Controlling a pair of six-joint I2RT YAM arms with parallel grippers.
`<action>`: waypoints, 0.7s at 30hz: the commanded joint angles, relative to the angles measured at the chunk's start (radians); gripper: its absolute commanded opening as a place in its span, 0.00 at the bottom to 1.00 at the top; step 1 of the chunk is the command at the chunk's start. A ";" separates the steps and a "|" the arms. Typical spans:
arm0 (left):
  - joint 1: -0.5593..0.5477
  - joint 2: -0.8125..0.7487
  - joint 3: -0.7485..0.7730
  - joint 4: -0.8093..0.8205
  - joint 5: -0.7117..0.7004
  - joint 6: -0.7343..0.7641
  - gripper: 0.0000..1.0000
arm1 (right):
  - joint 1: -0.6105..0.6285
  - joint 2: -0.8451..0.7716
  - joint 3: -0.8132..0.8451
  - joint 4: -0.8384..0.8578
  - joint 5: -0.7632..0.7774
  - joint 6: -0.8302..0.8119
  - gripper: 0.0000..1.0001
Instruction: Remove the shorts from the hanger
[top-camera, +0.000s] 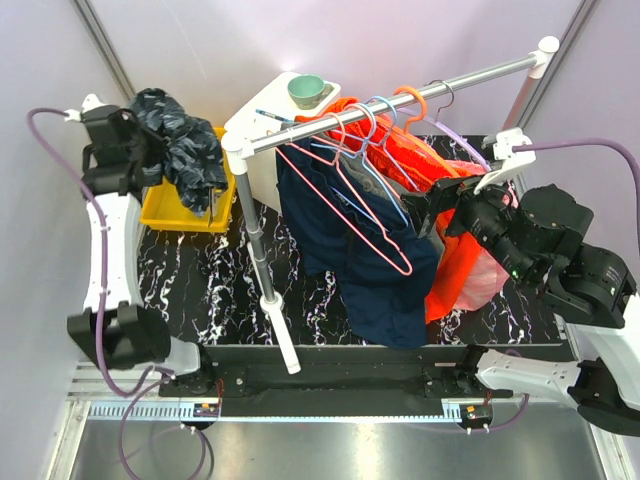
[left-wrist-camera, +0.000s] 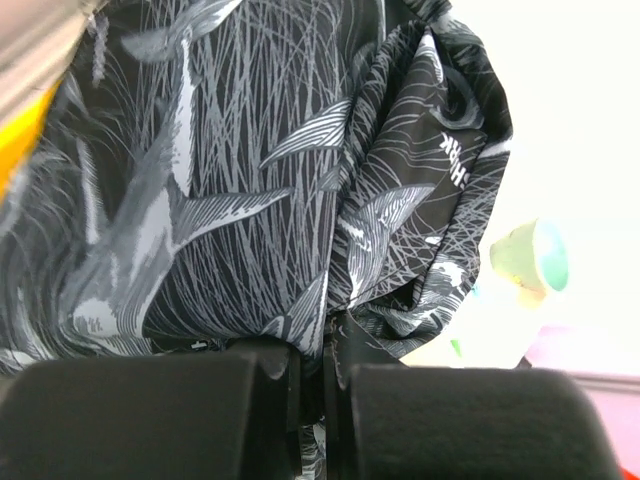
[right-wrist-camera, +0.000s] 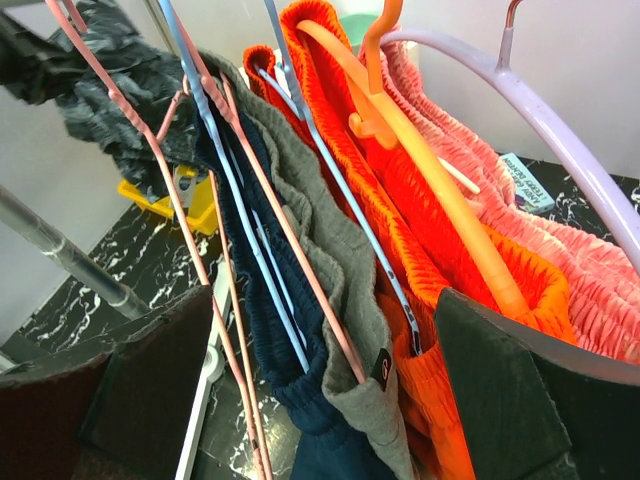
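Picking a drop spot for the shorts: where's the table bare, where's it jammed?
Bare marble between the yellow bin and the rack post, down to the near edge. Crowded under the rail: hung garments and the right tool.

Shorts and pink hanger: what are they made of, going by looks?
The shorts look like thin woven synthetic, maybe polyester: slight sheen, crisp creases, printed pattern. The pink hanger looks like thin wire, probably coated metal: even matte pink, tight bends.

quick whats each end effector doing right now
Left end effector: closed on the dark leaf-print fabric shorts.
Right end effector: open, gripping nothing.
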 joint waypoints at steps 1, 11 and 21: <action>-0.032 0.087 0.080 0.192 -0.020 0.016 0.00 | 0.003 0.025 0.040 -0.025 0.016 -0.012 1.00; -0.038 0.393 0.250 0.235 -0.072 0.015 0.00 | 0.003 0.097 0.113 -0.027 0.049 -0.023 1.00; -0.063 0.635 0.333 0.239 -0.047 0.013 0.00 | 0.003 0.100 0.123 -0.030 0.112 -0.037 1.00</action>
